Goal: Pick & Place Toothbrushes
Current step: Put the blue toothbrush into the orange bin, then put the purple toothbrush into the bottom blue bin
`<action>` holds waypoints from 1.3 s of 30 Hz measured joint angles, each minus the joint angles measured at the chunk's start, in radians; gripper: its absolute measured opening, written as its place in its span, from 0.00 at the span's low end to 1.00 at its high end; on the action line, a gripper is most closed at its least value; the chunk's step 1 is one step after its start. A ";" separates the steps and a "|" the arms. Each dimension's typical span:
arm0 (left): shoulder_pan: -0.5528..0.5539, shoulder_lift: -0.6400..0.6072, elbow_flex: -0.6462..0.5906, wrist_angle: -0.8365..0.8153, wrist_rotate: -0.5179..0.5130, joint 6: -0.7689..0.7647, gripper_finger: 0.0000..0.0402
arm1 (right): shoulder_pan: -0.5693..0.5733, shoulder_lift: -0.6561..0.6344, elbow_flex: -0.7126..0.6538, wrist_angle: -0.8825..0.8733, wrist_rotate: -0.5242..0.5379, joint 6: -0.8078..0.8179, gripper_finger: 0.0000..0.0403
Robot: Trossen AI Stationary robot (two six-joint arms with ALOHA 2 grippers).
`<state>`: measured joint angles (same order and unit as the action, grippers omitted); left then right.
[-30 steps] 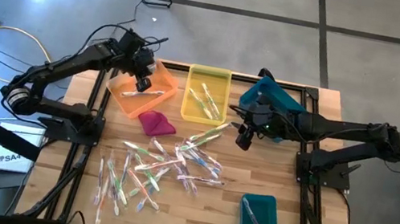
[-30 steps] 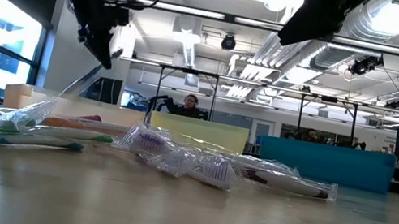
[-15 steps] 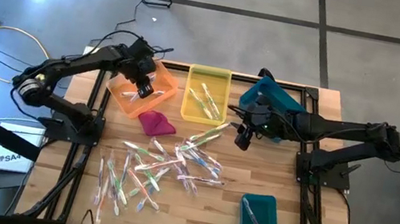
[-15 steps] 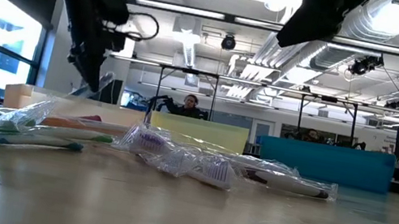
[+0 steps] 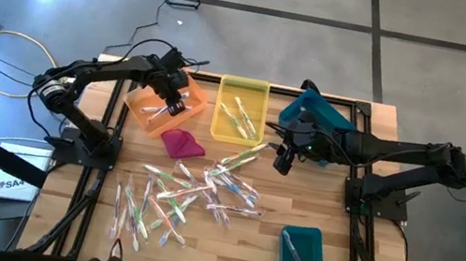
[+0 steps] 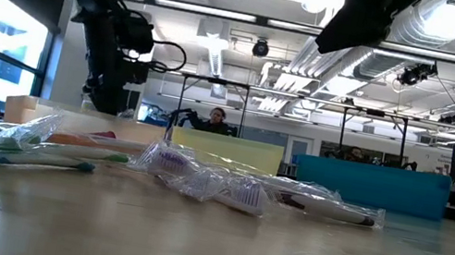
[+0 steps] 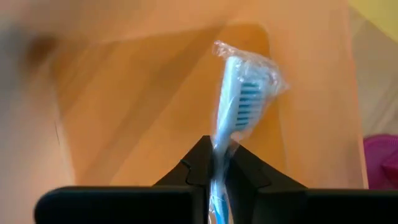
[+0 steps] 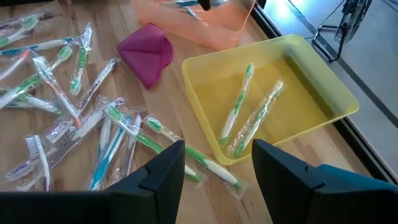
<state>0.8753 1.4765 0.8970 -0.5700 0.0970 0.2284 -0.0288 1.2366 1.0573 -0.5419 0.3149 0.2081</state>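
I see the left gripper (image 5: pixel 171 101) lowered inside the orange bin (image 5: pixel 142 115) at the table's far left. In the left wrist view its fingers (image 7: pixel 193 168) pinch the handle of a blue-bristled toothbrush in a clear wrapper (image 7: pixel 239 109); the brush head points away from the gripper over the bin's orange floor. The jaws stand nearly together, with only the thin handle between them.

I see the right gripper (image 5: pixel 282 164) hovering above bare table just right of the yellow bin (image 5: pixel 245 87). Its jaws are partly open and hold nothing; the right wrist view shows both fingers (image 8: pixel 163 171) apart, with open tabletop between them.

The yellow bin contains two wrapped toothbrushes (image 8: pixel 239 102), one with a green handle. The teal bin (image 5: pixel 300 257) at the near right holds one toothbrush. The loose toothbrushes (image 5: pixel 184 194) lie scattered across the middle of the wooden table (image 5: pixel 267 212), near the magenta cloth (image 5: pixel 181 144), which rests just beside the orange bin.
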 joint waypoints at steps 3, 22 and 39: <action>0.000 0.000 0.000 0.006 0.000 0.004 0.16 | 0.000 0.000 0.000 0.000 0.000 0.005 0.45; 0.002 0.000 0.000 0.052 -0.003 0.043 0.27 | 0.000 0.000 0.000 -0.001 0.000 0.005 0.45; -0.132 -0.113 -0.028 0.311 0.023 0.366 0.27 | 0.000 0.000 0.000 0.006 0.000 0.054 0.45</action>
<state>0.7433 1.3635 0.8687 -0.2594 0.1200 0.5945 -0.0288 1.2362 1.0573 -0.5362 0.3152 0.2620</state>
